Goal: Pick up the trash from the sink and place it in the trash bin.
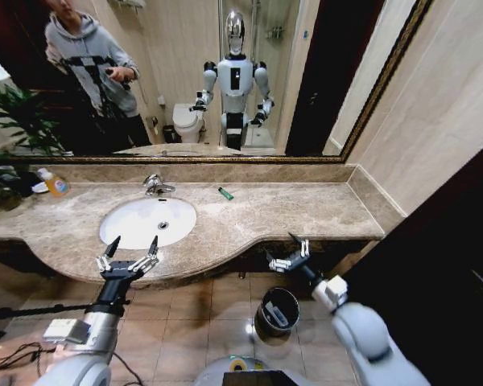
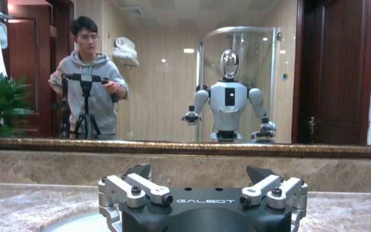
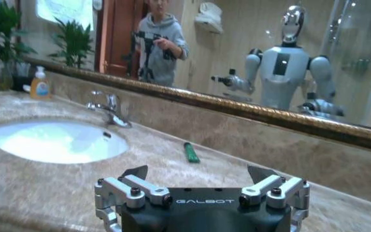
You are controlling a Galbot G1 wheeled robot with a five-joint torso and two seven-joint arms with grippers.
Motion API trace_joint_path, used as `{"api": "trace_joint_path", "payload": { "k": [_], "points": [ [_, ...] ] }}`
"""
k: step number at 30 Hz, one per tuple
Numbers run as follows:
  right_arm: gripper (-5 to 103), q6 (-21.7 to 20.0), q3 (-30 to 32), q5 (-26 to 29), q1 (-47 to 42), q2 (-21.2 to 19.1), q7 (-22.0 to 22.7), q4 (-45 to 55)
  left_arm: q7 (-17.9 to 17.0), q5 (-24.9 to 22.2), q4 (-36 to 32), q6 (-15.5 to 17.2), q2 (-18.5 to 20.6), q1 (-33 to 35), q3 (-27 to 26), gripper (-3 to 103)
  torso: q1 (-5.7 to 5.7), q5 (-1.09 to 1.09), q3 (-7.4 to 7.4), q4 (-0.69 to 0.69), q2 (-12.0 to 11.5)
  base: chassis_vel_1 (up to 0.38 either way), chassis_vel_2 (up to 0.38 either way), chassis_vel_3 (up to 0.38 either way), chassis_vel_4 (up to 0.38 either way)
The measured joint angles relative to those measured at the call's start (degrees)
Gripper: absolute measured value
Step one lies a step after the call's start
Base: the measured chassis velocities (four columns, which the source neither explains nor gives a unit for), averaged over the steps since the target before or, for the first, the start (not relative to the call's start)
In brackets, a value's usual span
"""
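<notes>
The white oval sink point(image 1: 149, 221) is set in a beige marble counter, and inside the basin I see just the drain hole. A tiny green tube point(image 1: 225, 193) point(image 3: 191, 152) lies on the counter beside the sink, towards the mirror. The dark round trash bin point(image 1: 259, 309) stands on the floor under the counter's front edge, with white pieces inside it. My left gripper point(image 1: 129, 249) point(image 2: 200, 172) hovers open at the sink's near rim. My right gripper point(image 1: 292, 253) point(image 3: 198, 171) is open and empty at the counter's front edge, above the bin.
A chrome faucet point(image 1: 154, 185) point(image 3: 108, 108) stands behind the basin. An orange bottle point(image 1: 55, 183) point(image 3: 39, 83) and a plant point(image 1: 8, 121) sit at the counter's far left. A large mirror backs the marble counter point(image 1: 306, 213). Cables lie on the tiled floor at left.
</notes>
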State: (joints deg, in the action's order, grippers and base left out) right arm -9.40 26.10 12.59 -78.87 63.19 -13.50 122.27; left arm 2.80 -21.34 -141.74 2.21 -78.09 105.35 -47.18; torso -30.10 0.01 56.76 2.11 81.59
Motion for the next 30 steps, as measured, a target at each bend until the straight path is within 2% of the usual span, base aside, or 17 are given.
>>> {"api": "trace_joint_path", "payload": {
  "k": [6,8,12,14,15,18,19,22,23,25,26,29,30],
  "points": [
    [100,-2.02,-4.67,3.18,10.28,-1.48,-1.05,-5.07,0.01,0.00,0.00,0.00,0.00,0.00,0.00,100,0.01,0.01,-0.01,0.00,0.00,0.000,0.000,0.000,0.000],
    [100,-4.39,-9.77,5.45,18.36,-1.50,-0.67,-8.25,0.00,0.00,0.00,0.00,0.00,0.00,0.00,100,0.00,-0.01,0.00,0.00,0.00,0.000,0.000,0.000,0.000],
    [100,-5.80,-16.34,6.26,25.29,-0.72,0.76,-11.77,0.01,0.00,0.00,0.00,0.00,0.00,0.00,100,0.00,-0.01,0.00,-0.01,0.00,0.000,0.000,0.000,0.000],
    [100,-6.60,-21.92,6.36,32.20,1.08,3.74,-15.77,-0.01,0.00,0.00,0.00,0.00,0.00,0.00,100,0.01,-0.02,-0.01,0.00,0.00,0.000,0.000,0.000,0.000],
    [100,-6.60,-21.92,6.36,32.20,1.08,3.74,-15.77,-0.01,0.00,0.00,0.00,0.00,0.00,0.00,100,0.01,-0.02,-0.01,0.00,0.00,0.000,0.000,0.000,0.000],
    [100,-6.76,-28.78,6.36,40.60,4.68,6.76,-22.53,0.00,0.00,0.00,0.00,0.00,0.00,0.00,100,0.01,-0.02,0.00,0.01,0.00,0.000,0.000,0.000,0.000],
    [100,-6.76,-28.78,6.36,40.60,4.68,6.76,-22.53,0.00,0.00,0.00,0.00,0.00,0.00,0.00,100,0.01,-0.02,0.00,0.01,0.00,0.000,0.000,0.000,0.000],
    [100,-8.42,-34.76,6.23,47.00,9.85,8.73,-28.68,0.00,0.00,0.00,0.00,0.00,0.00,0.00,100,0.01,-0.03,0.00,0.00,0.00,0.000,0.000,0.000,0.000],
    [100,-8.42,-34.76,6.23,47.00,9.85,8.73,-28.68,0.00,0.00,0.00,0.00,0.00,0.00,0.00,100,0.01,-0.03,0.00,0.00,0.00,0.000,0.000,0.000,0.000],
    [100,-9.48,-37.89,6.24,50.77,14.60,10.55,-33.85,0.00,0.00,0.00,0.00,0.00,-0.01,0.00,100,0.01,-0.04,0.00,0.01,0.00,0.000,0.000,0.000,0.000],
    [100,-9.48,-37.89,6.24,50.77,14.60,10.55,-33.85,0.00,0.00,0.00,0.00,0.00,-0.01,0.00,100,0.01,-0.04,0.00,0.01,0.00,0.000,0.000,0.000,0.000],
    [100,-9.52,-39.61,5.70,55.18,20.42,11.37,-40.49,0.01,0.00,-0.01,0.00,0.00,0.00,0.00,100,0.01,-0.05,-0.01,0.01,0.00,0.000,0.000,0.000,0.000],
    [100,-9.52,-39.61,5.70,55.18,20.42,11.37,-40.49,0.01,0.00,-0.01,0.00,0.00,0.00,0.00,100,0.01,-0.05,-0.01,0.01,0.00,0.000,0.000,0.000,0.000]
  ]
}}
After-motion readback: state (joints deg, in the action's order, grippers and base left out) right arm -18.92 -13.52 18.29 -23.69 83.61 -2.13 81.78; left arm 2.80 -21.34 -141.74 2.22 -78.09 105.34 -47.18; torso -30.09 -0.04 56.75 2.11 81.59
